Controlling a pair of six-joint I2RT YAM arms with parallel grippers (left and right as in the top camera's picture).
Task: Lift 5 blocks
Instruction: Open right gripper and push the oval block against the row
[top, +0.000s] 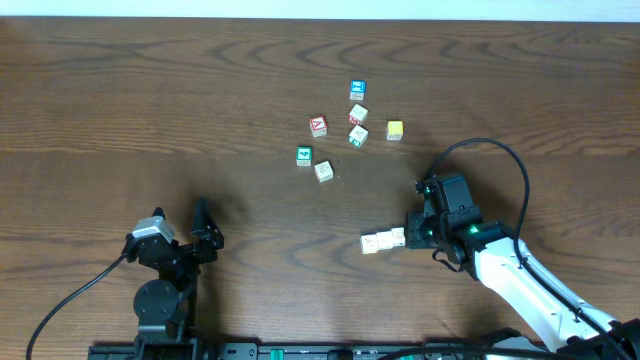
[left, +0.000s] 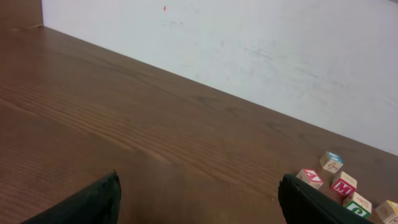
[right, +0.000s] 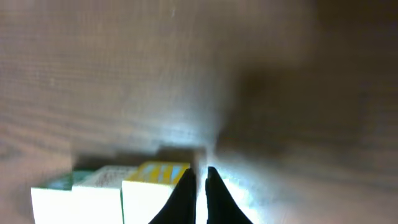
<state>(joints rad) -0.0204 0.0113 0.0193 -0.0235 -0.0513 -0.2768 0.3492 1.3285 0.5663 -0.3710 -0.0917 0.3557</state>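
- we saw the right gripper (top: 406, 236) low over the brown wood-grain table (top: 120, 100), its two black fingers (right: 185, 186) pinched almost together with nothing between them.
- three small cream-faced wooden blocks (top: 372, 243) lay side by side on the table, touching each other, in a short row just off that gripper's tips, on the side away from its arm.
- the nearest block (top: 394, 238) sat right beside the fingertips; we could not tell whether it touched them.
- in the right wrist view the picture was blurred, yet the nearest block (right: 155, 186), with a yellow print on it, showed just left of the right gripper (right: 199, 174), outside the jaws and not held.
- the other blocks lay in a loose cluster farther up the table, well apart from the right gripper: a small yellow wooden block (top: 395, 130) on the cluster's right edge, and three more cream-faced blocks (top: 358, 114).
- among them stood a red-faced cube (top: 318, 125), a green-faced cube (top: 304, 156) and a blue-faced cube (top: 357, 91).
- the left gripper (top: 207, 232) sat at the near left of the table with its fingers spread wide and empty, well apart from every block.
- in the left wrist view the cluster showed only at the lower right edge, beyond the left gripper (left: 199, 180).
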